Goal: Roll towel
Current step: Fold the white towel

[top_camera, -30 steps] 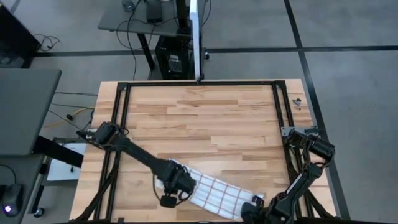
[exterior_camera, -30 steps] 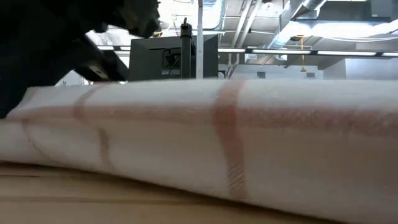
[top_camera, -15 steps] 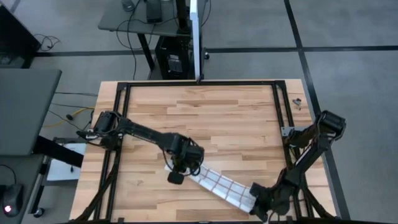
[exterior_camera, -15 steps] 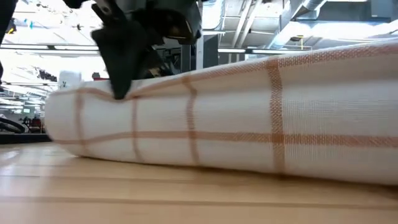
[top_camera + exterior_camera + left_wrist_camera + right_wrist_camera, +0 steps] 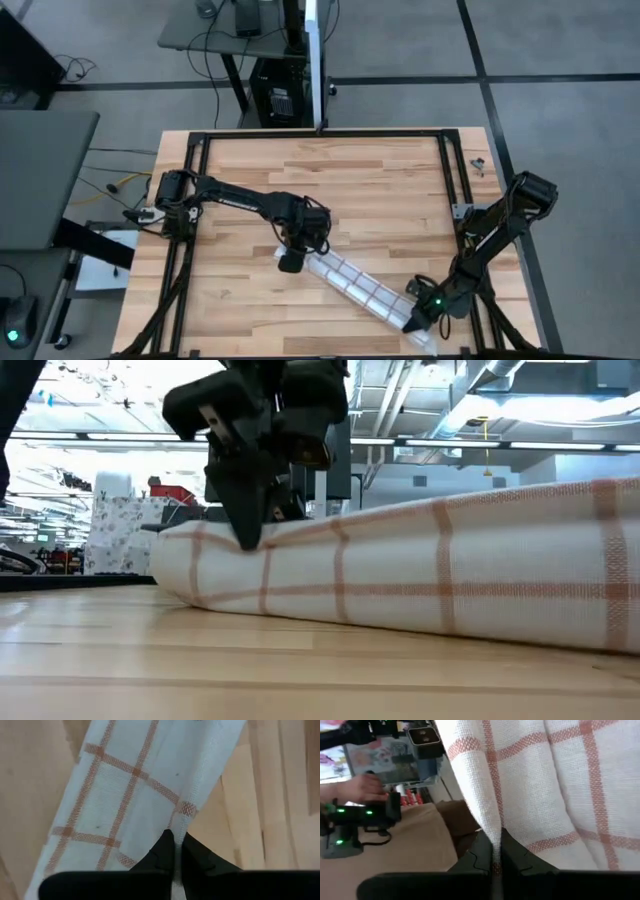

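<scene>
Where planks run — towel [image 5: 355,290] diagonal.

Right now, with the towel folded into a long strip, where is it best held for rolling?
By a long edge, near its two ends, coming from above. The towel lies as a narrow band slanting across the table, so pinching the long edge near each end keeps it taut. The left end effector is shut at the end nearer the table's middle, and the right end effector is shut at the end by the front edge.
</scene>
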{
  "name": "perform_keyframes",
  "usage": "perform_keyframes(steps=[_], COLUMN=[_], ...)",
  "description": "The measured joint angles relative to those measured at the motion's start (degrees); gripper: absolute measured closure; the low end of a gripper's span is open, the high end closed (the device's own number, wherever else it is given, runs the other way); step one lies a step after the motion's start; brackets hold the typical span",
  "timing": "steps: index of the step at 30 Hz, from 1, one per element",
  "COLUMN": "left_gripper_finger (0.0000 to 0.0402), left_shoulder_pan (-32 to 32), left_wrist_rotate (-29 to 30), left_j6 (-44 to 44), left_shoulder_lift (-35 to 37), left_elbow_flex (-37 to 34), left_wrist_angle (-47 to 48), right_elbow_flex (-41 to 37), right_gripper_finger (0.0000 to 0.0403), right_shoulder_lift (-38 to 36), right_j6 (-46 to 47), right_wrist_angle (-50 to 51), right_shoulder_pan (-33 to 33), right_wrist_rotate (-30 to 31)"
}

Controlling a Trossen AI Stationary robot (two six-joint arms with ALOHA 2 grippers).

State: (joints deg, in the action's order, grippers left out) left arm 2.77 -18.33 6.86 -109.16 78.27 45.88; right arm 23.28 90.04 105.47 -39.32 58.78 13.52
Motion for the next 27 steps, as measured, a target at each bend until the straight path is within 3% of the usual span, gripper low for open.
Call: perform_keyframes(steps=[5,9,11,17,24,27], left_gripper_finger=[0.0402,0.0402,0.0402,0.0402,0.0402,0.0402], left_shoulder_pan=[-0.72,-2.65,-3.89,-5.66,-1.94,-2.08], left_wrist_rotate=[-0.10,-11.64,-14.36,-13.19,-13.61,-18.07], left_j6=[0.57,1.66,1.57,1.40,2.98,2.94], left_shoulder_lift=[0.04,0.07,0.07,0.07,0.07,0.07], left_elbow_flex=[0.21,1.51,1.52,0.66,-1.92,-0.50], left_wrist_angle=[0.60,5.34,6.36,9.12,13.44,15.96], right_elbow_flex=[-1.81,-1.80,-1.80,-1.38,0.34,0.34], right_gripper_finger=[0.0403,0.0403,0.0403,0.0403,0.0403,0.0403], right_shoulder_lift=[0.00,0.17,0.23,0.24,0.28,0.28], right_j6=[0.18,0.60,0.66,0.67,0.16,0.78], right_wrist_angle=[-8.30,-11.14,-11.24,-10.14,-7.89,-11.04], right_shoulder_pan=[0.16,0.22,0.22,-0.26,-1.30,-1.31], right_wrist_rotate=[3.07,3.78,4.17,8.17,8.81,8.52])
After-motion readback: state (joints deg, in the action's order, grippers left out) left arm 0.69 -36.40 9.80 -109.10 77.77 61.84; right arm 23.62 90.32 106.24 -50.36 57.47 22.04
